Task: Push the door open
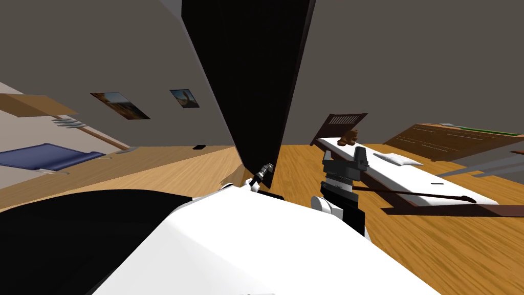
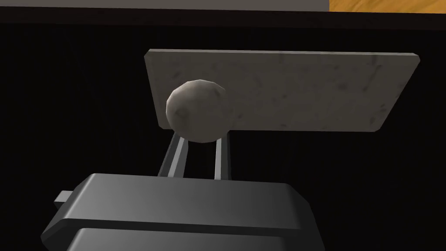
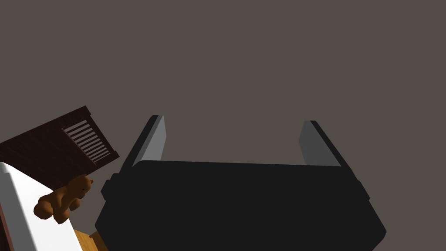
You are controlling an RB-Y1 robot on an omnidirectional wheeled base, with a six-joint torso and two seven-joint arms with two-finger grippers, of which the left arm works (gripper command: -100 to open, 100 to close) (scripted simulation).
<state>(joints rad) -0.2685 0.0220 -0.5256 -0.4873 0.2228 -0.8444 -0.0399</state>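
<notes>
Walls: grey-brown walls (image 1: 409, 61) are closing the room in.
Pictures: a large picture (image 1: 120, 105) and a small picture (image 1: 184, 98) are hanging near each other on the left wall.
Floor: a wood floor (image 1: 450, 246) is running across the room.
Bed: a white bed (image 1: 409, 179) is lying to the right, its dark slatted headboard (image 1: 344, 123) standing at the wall.
Bear: a brown bear (image 1: 350, 137) is sitting by the headboard, near a white pillow (image 1: 396, 160).
Cabinet: a brown cabinet (image 1: 450, 138) is standing beyond the bed.
Pad: a blue pad (image 1: 46, 156) is lying far left.

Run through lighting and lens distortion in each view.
Head view: the wide lens rolls and splays the walls, and the door is an unshaded black wedge. Left wrist view: the door face is near black, while the grey knob and its plate catch light. Right wrist view: an evenly lit brown-grey wall, no shadows.
</notes>
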